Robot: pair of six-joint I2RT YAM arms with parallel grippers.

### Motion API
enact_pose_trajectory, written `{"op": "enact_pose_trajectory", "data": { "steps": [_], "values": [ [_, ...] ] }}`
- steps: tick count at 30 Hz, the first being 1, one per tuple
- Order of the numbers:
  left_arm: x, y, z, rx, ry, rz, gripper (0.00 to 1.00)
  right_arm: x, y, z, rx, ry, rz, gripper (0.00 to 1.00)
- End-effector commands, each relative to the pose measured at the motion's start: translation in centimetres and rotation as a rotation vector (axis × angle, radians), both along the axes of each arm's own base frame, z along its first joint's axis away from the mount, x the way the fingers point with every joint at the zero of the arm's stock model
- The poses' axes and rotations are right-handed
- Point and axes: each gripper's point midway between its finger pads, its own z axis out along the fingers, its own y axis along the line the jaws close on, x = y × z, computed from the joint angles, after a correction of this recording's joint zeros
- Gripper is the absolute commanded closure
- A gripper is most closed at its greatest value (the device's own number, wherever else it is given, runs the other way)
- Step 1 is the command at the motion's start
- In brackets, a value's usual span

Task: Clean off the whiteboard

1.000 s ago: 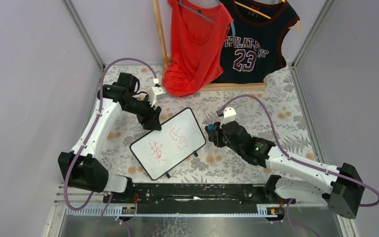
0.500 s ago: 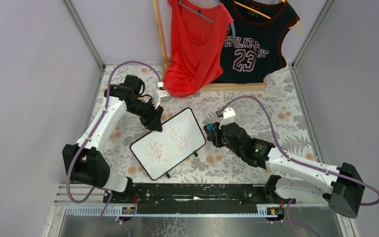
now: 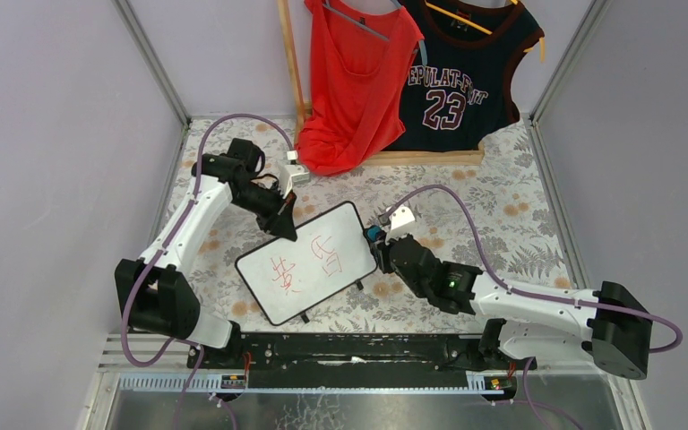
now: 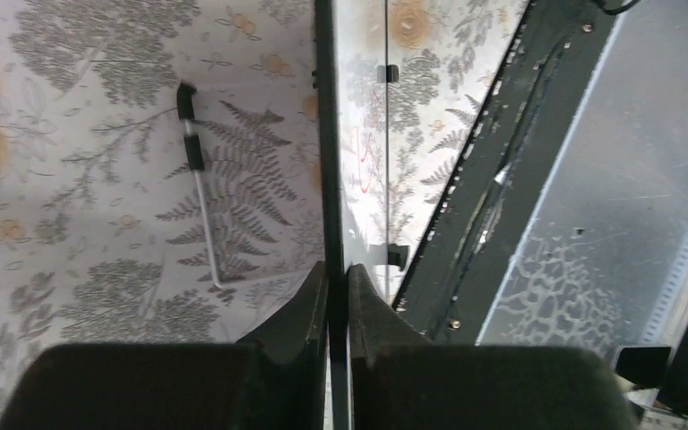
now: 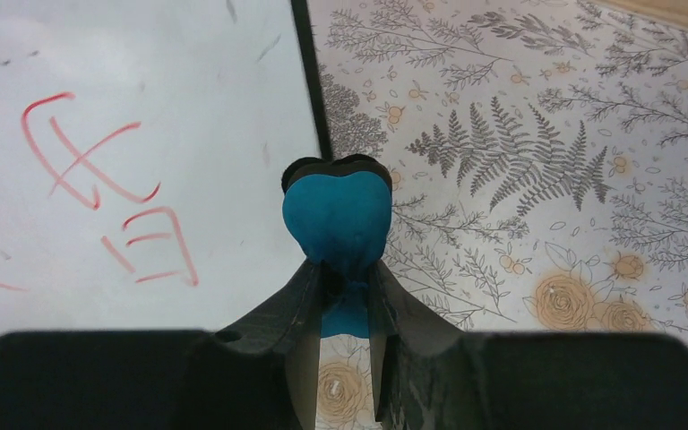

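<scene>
Red ink, two characters, marks the one whiteboard on the floral table. My left gripper is clamped on its frame edge. My right gripper pinches one blue eraser beside the board's right edge.

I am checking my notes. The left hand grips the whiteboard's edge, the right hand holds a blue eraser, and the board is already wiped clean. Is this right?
One point is wrong: the whiteboard is not wiped clean. Red characters are on it, as the right wrist view shows. The left hand does grip its edge, and the right hand holds the blue eraser.
</scene>
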Motion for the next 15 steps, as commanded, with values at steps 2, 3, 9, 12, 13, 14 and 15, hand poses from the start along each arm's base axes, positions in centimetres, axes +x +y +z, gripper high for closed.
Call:
{"op": "enact_pose_trajectory", "data": {
  "steps": [2,3,9,12,13,14,15],
  "values": [
    [-0.3,0.4,-0.9,0.035,-0.014,-0.028,1.00,2.1,-0.2,2.4,0.035,-0.178,-0.078,1.00],
    [-0.4,0.4,-0.9,0.037,-0.014,-0.031,1.00,2.2,0.0,2.6,0.036,-0.191,-0.076,1.00],
    [-0.8,0.6,-1.1,0.045,-0.004,-0.027,1.00,2.9,1.5,4.5,0.073,-0.263,-0.042,1.00],
    [-0.7,0.7,-1.4,0.052,0.001,-0.019,1.00,3.0,2.0,5.6,0.087,-0.273,-0.030,1.00],
    [-0.6,0.7,-1.4,0.054,-0.002,-0.013,1.00,2.9,2.1,5.8,0.093,-0.275,-0.025,1.00],
    [-0.6,0.7,-1.4,0.054,-0.004,-0.009,1.00,2.8,2.2,6.1,0.102,-0.278,-0.020,1.00],
    [-0.5,0.7,-1.5,0.056,-0.005,-0.005,1.00,2.7,2.3,6.4,0.110,-0.279,-0.011,1.00]
  ]
}}
